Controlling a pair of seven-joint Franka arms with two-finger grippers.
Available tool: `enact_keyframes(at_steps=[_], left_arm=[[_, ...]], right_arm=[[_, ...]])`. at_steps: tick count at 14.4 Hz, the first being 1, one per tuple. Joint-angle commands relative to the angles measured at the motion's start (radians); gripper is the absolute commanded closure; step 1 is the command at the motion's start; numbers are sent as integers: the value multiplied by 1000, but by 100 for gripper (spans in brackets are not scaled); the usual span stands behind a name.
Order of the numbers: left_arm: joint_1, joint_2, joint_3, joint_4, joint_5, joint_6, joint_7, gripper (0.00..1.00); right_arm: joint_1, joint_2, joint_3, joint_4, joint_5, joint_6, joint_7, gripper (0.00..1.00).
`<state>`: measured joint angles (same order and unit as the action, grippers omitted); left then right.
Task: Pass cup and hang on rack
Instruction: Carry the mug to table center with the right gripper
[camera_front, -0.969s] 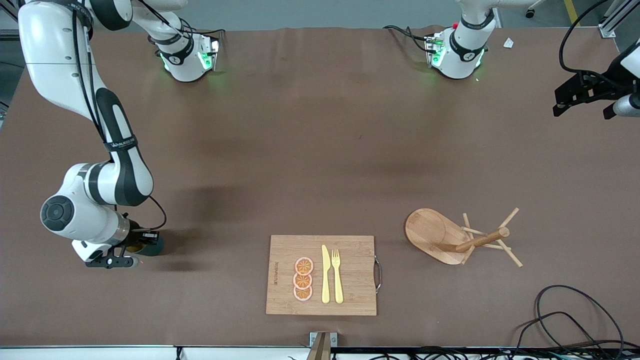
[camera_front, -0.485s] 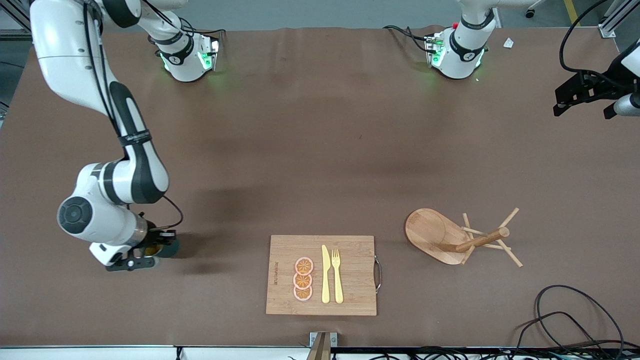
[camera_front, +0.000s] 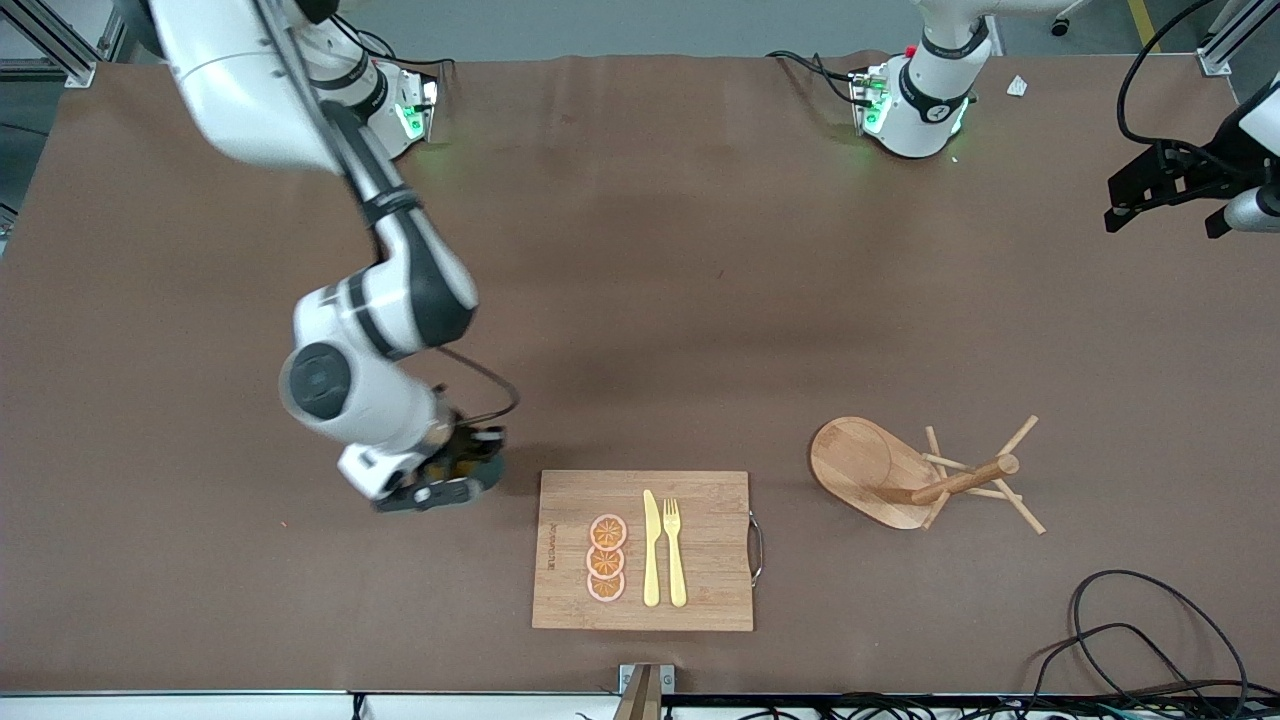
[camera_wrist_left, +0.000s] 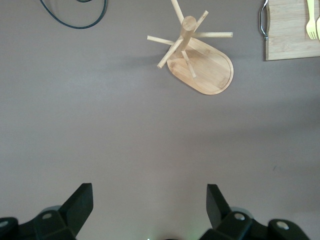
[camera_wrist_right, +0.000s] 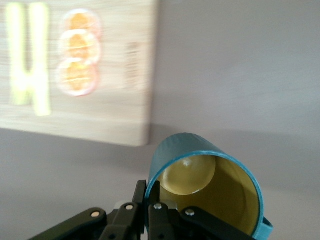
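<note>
The cup (camera_wrist_right: 210, 185), teal with a yellow inside, is pinched by its rim wall in my right gripper (camera_wrist_right: 152, 192), which is shut on it with one finger inside and one outside. In the front view the right gripper (camera_front: 455, 482) hangs over the table just beside the cutting board's end toward the right arm, and the cup (camera_front: 488, 462) shows only as a dark edge under the wrist. The wooden rack (camera_front: 900, 480) (camera_wrist_left: 200, 60) stands toward the left arm's end. My left gripper (camera_front: 1165, 215) (camera_wrist_left: 149, 192) waits open, high over the table.
A bamboo cutting board (camera_front: 640, 550) (camera_wrist_right: 100, 110) carries orange slices (camera_front: 606, 558), a yellow knife (camera_front: 651, 550) and a fork (camera_front: 674, 550). Black cables (camera_front: 1130, 620) lie near the table's front corner at the left arm's end.
My right arm has carried the cup from near the right arm's end of the table toward the cutting board, lifted off the table. The left arm has stayed still.
</note>
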<state>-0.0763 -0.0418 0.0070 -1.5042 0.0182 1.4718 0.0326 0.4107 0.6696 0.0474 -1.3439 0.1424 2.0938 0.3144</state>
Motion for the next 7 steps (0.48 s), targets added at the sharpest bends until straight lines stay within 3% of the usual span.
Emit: enact_keyframes(at_steps=[1,7], left_arm=[[1,-10,-4,-1,9,-7,3,0],[-6,3,-7,-1,0,1,1,0]], right_arm=[[139,48,-17,92,-4,-6,229,100],[384,218,-29,253,-114,9,670,100]])
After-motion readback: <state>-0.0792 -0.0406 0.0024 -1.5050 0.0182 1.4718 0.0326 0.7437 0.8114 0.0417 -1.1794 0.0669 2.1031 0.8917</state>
